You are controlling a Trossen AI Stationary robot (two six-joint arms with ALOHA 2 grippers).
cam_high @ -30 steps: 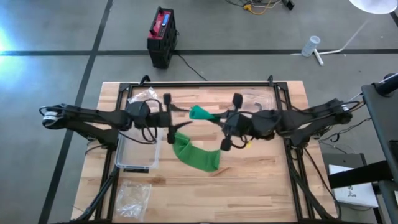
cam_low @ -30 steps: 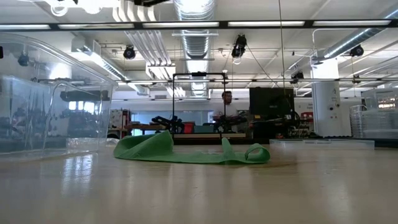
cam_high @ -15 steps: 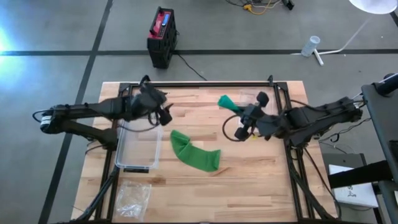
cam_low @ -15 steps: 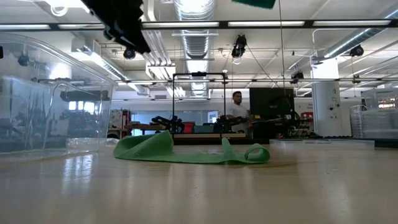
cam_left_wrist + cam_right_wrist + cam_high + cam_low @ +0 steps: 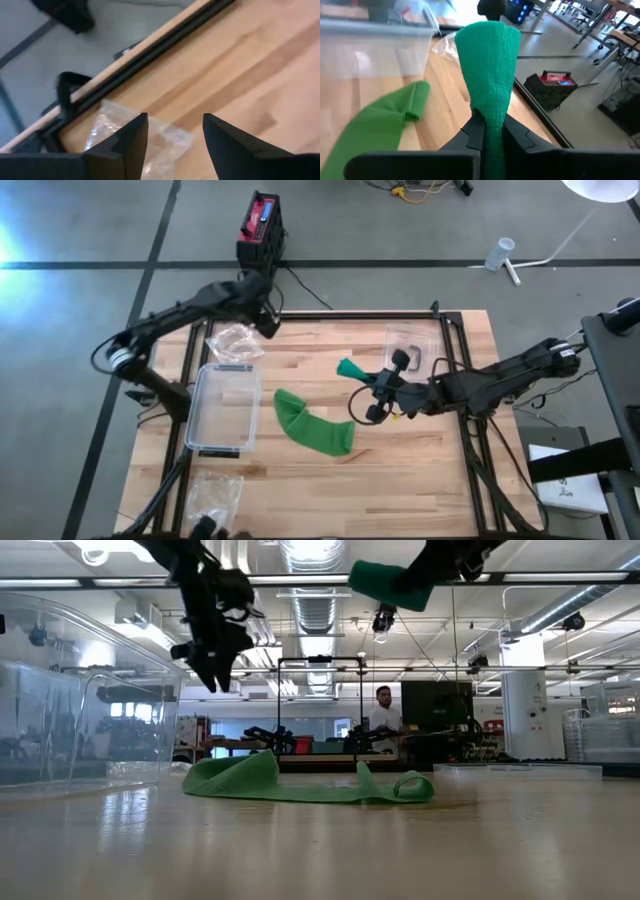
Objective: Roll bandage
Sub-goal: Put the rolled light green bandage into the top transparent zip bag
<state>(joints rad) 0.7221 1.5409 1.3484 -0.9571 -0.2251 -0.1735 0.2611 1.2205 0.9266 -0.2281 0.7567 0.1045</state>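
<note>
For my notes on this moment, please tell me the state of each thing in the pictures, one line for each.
Right pincer: shut on the green bandage end, raised above the table.
Green bandage end: pinched, lifted, sticking up.
Green bandage on the table: lying loose, unrolled, not held.
Left pincer: open, empty, above the plastic bag at the far edge.
Plastic bag: crumpled, lying flat.
Clear box: upright, no lid on it.

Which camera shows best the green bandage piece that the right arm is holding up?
The right wrist view: the green bandage piece stands large in the middle of the frame, pinched in shut jaws. The high view shows it small, the low view shows it raised near the top edge, and the left wrist view misses it.
</note>
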